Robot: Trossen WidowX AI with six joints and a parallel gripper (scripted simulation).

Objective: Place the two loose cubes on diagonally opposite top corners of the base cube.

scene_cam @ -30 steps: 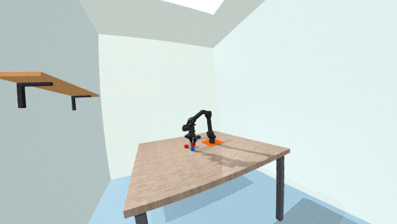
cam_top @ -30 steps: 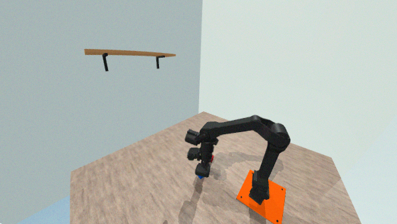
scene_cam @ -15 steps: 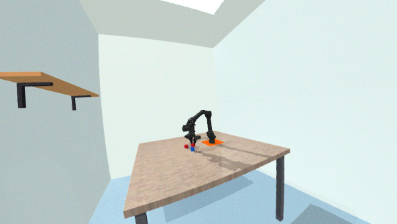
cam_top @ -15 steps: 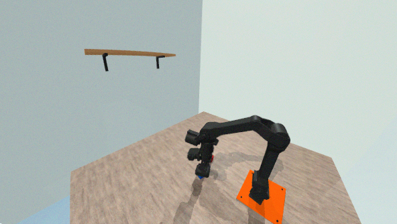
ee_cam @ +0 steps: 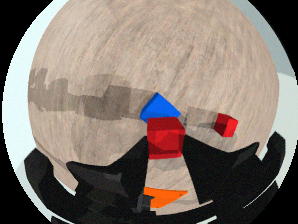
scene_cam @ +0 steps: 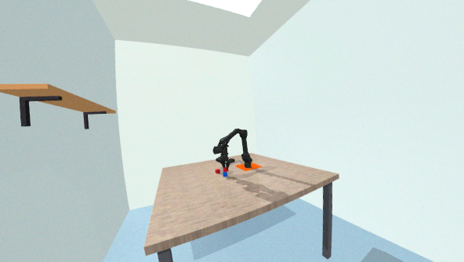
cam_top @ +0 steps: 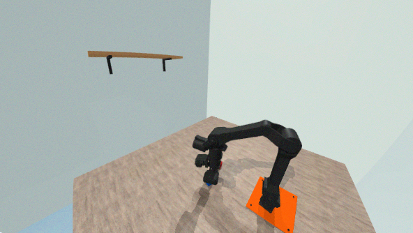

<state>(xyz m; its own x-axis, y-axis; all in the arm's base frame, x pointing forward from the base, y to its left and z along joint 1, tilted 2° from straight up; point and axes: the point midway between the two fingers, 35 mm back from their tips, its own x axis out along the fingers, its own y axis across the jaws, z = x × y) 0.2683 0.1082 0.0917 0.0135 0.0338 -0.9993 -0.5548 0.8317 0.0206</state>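
Observation:
The blue base cube (cam_top: 208, 184) (scene_cam: 225, 174) (ee_cam: 160, 106) stands on the table. My gripper (scene_cam: 226, 169) (ee_cam: 164, 138) is shut on one red cube (scene_cam: 225, 170) (ee_cam: 165, 138), which looks about level. In the wrist view this red cube overlaps the near part of the blue cube; in the exterior view it shows just above it. I cannot tell whether they touch. The top view hides the fingertips and the held cube behind the arm. The other red cube (cam_top: 220, 165) (scene_cam: 217, 171) (ee_cam: 226, 125) lies on the table, apart from the blue one, to its right in the wrist view.
The arm's base stands on an orange plate (cam_top: 287, 209) (scene_cam: 256, 166) (ee_cam: 167, 196) on the wooden table (cam_top: 139, 188) (scene_cam: 188, 204). A wall shelf (cam_top: 136, 54) (scene_cam: 78, 103) is high at the left. The arm casts shadows over the table around the cubes.

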